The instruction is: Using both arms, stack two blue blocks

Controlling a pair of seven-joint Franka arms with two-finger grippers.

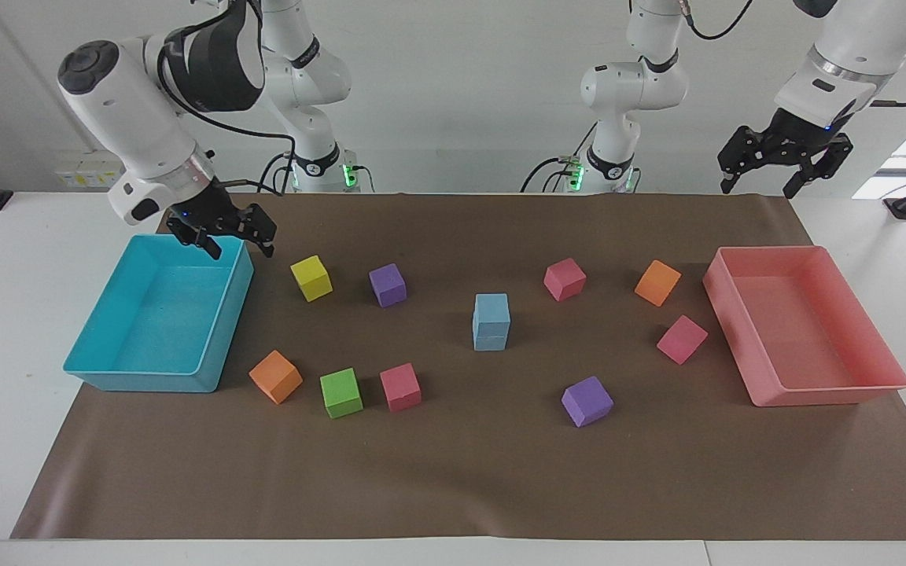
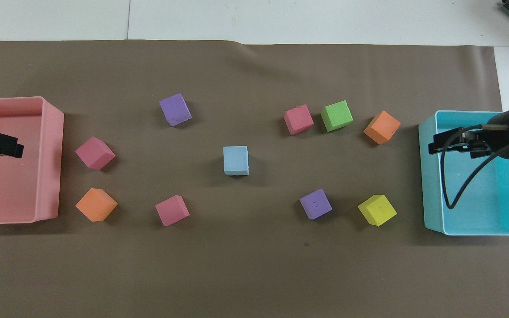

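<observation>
You see two light sky-blue blocks stacked on a plain brown mat over a white desk. Around that stack lie matte cubes: three pink, two purple, two orange, one green, one yellow. Beside the yellow cube sits a turquoise tray; the other tray is salmon pink. Both arms are white with black hands.
</observation>
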